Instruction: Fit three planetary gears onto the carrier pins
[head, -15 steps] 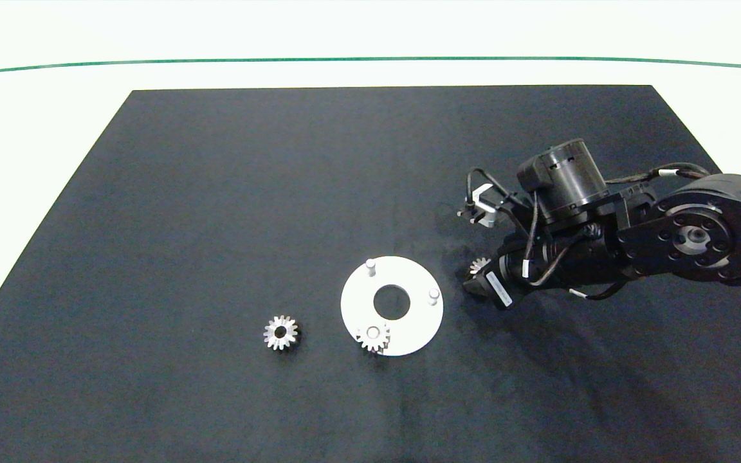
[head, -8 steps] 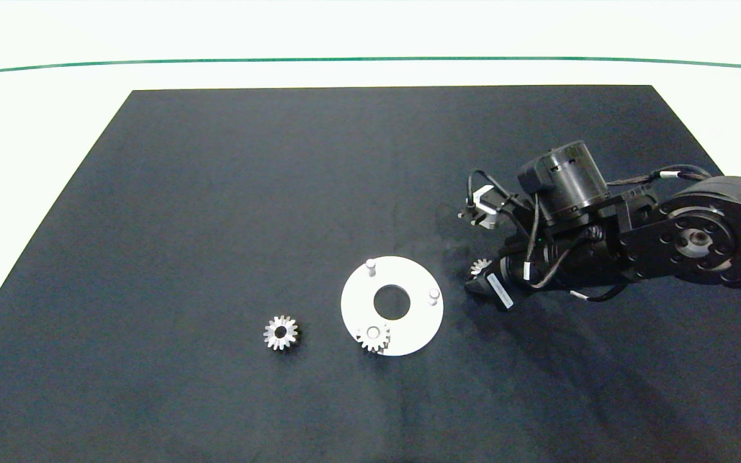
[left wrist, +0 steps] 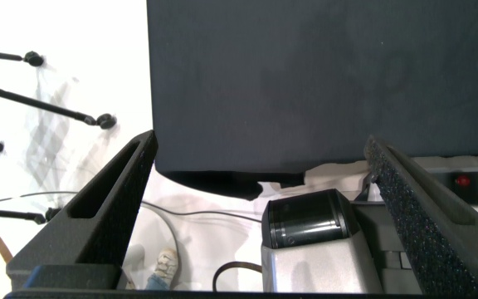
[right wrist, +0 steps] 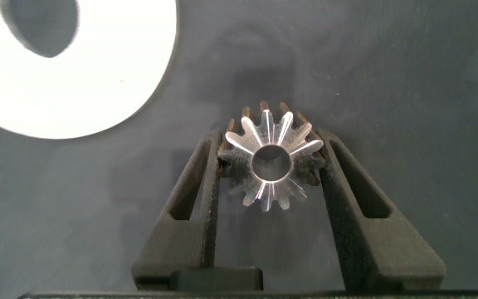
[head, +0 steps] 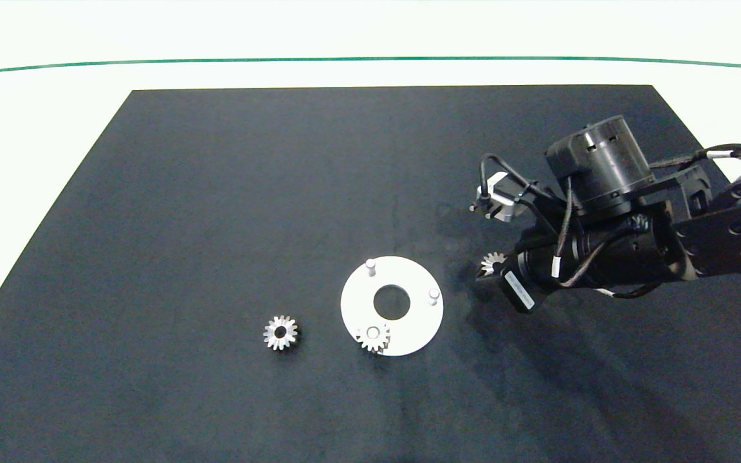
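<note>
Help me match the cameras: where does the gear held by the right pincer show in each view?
Head view: held gear, right of the white disc, at the right pincer.
Left wrist view: not in it.
Right wrist view: gear centred between the fingers.
Shared landmark: the white disc.

Lighting's bright and even from overhead, the white table (head: pixel 357 38) nearly blown out. Soft shadow under the right arm (head: pixel 634 257). Gear teeth (right wrist: pixel 268 158) glare; white disc (right wrist: pixel 81 75) looks blurry.
</note>
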### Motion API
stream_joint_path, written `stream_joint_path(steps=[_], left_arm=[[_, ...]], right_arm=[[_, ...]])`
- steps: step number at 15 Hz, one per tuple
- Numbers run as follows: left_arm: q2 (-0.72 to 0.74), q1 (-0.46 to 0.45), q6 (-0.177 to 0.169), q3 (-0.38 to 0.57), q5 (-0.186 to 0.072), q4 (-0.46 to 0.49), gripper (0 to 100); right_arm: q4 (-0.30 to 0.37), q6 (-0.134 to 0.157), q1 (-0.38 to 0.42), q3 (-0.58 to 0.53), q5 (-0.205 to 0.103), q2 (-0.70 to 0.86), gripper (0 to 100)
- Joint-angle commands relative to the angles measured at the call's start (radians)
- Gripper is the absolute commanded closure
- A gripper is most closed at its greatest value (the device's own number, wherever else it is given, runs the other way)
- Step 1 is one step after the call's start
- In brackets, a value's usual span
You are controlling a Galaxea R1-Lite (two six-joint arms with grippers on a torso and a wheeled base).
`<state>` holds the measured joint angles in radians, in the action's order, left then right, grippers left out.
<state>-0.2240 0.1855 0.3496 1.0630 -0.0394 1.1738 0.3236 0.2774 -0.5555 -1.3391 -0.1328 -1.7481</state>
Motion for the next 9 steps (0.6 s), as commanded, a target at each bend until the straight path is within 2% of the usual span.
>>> stream_joint_path(steps=[1, 3, 5, 9], left_arm=[[-0.001, 0.0, 0.002, -0.001, -0.001, 0.007, 0], [-0.001, 0.0, 0.002, -0.001, -0.001, 0.007, 0], [-0.001, 0.0, 0.002, -0.001, -0.001, 0.007, 0], [0.0, 0.0, 0.003, -0.001, -0.001, 0.007, 0]], right_arm=[[0.098, -0.003, -0.063, -0.087, -0.004, 0.032, 75], [0.106, -0.004, -0.113, -0.124, -0.01, 0.025, 75], [0.109, -0.006, -0.162, -0.15, -0.042, -0.002, 75], [0.11, -0.009, -0.213, -0.158, -0.057, -0.042, 75]])
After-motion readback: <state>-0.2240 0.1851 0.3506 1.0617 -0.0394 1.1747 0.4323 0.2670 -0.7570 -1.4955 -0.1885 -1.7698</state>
